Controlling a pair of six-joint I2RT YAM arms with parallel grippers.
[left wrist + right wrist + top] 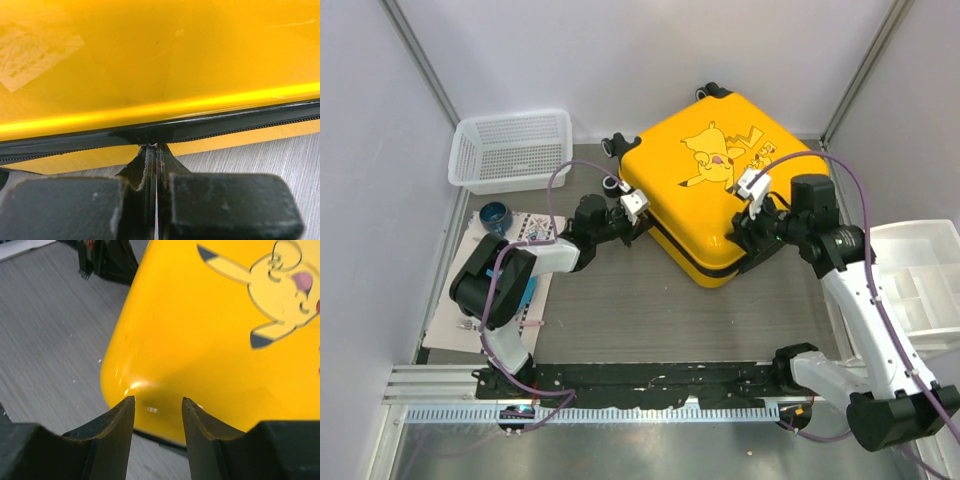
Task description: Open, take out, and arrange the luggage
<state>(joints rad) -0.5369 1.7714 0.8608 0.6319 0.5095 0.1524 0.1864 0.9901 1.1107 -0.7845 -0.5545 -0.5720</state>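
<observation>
The luggage (pixel 720 200) is seen lying flat and closed on the table (pixel 620 310), print upward, turned so that one corner points toward the arm bases. Its wheels are at the far-left side, so its long axis is judged to run from far left to near right. The basket (pixel 510 117) is set well off its far-left corner, and the bins (pixel 920 235) are just off its right side.

The left gripper (pixel 156 148) is placed against the near-left side of the luggage, fingers shut tight, tips touching the zip band (pixel 225 123). Whether a zip pull is pinched between them cannot be told. The band is seen running past the tips to either side.

The right gripper (pixel 158 407) is held at the near-right side, close to the near corner. Its fingers are parted to a middling gap with nothing between them, and the rounded shell lies just ahead of the tips.

Unzipping is judged to be the step in hand. The left arm is the one on the band, and its path would follow the near-left side toward the near corner, where the right fingers stand. Bare table is seen along both near sides. Room is narrowed by the bins on the right.
</observation>
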